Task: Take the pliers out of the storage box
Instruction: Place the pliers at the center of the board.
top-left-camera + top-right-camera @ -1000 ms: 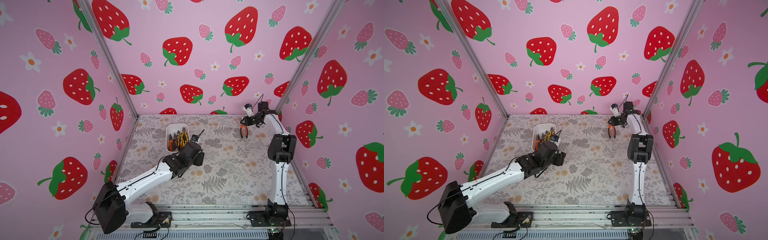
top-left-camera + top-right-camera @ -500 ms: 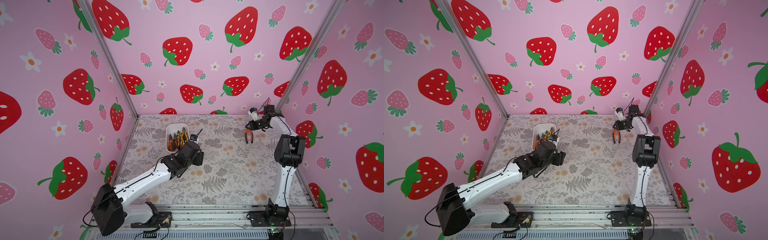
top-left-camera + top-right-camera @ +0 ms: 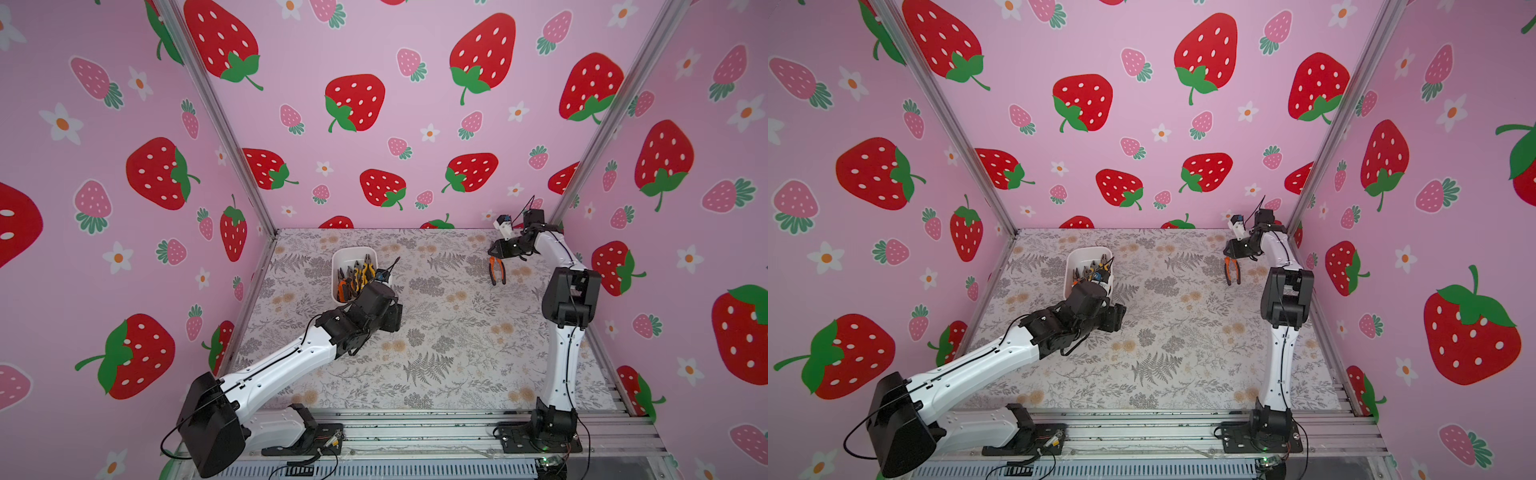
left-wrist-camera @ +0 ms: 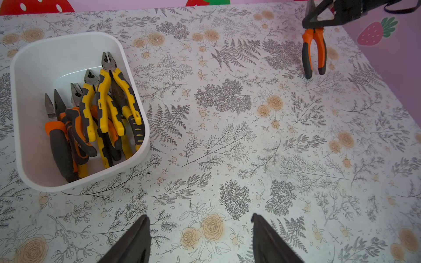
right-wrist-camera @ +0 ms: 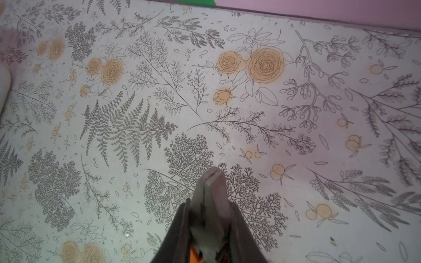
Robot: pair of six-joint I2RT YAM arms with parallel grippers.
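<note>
Orange and black handles hang down from the orange-handled pliers [image 3: 497,270]. The right gripper [image 3: 497,252] is shut tight on their grey metal head, near the far right corner of the table. We cannot tell if the handle tips touch the table or hang just over it.

We think the step in hand is to put these pliers down. To do it well, we should go down slowly until the handles rest on the table. Then we tip the pliers over so they lie flat, and only then let go. If we let go too high, they may drop and bounce. We should keep them away from the wall and leave room for more.

The left gripper [image 4: 200,217] is wide open and holds nothing. It hangs over the table just beside the white storage box [image 4: 45,63]. The other pliers [image 4: 100,118] lie piled in the box, yellow ones on top.

The table [image 4: 227,141] has a pale sheet with grey ferns and tan roses. It looks flat and smooth. Pink walls with strawberries [image 3: 374,104] stand on three sides.
</note>
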